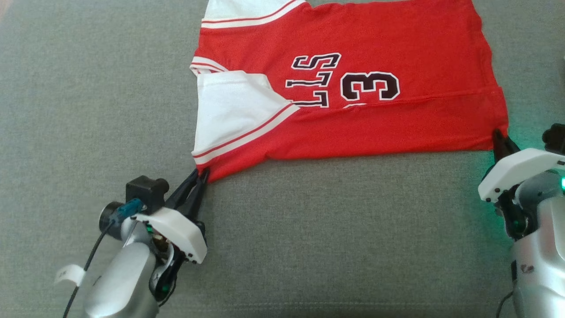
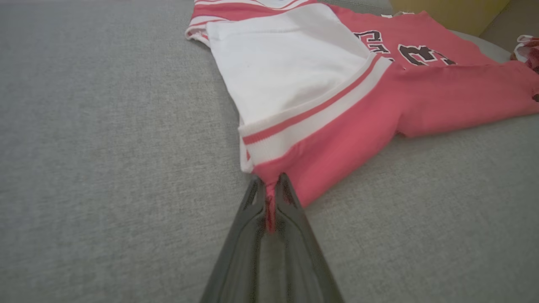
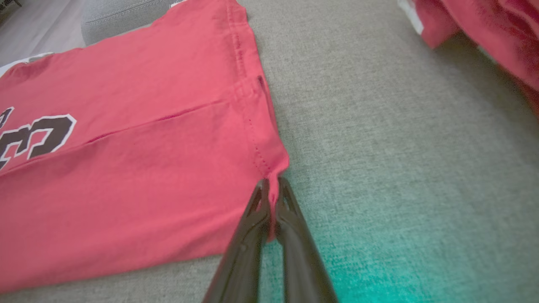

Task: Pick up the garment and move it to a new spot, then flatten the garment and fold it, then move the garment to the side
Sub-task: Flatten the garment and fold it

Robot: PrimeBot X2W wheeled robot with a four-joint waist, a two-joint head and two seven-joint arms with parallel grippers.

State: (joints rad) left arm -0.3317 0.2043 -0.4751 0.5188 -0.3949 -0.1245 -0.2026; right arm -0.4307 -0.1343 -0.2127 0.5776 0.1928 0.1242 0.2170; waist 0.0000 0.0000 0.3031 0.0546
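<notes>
Nearby, another red cloth (image 3: 484,33), jersey (image 1: 353,53) spread on grey cushion (image 1: 88,88)

Your garment (image 1: 375,48) is bright red, set against a plain grey surface (image 1: 88,88) with a fine woven fleck. Its sleeve (image 1: 234,110) is white, bordered by a white band with one thin red stripe. The number 3 (image 1: 370,86) and the letters (image 1: 315,79) beside it are very dark — near black — each outlined in white. You'll see the left gripper (image 1: 201,173) and right gripper (image 1: 499,134) are black, their housings (image 1: 176,229) white, and a teal-green glow (image 3: 358,269) tints the grey near the right one.
</notes>
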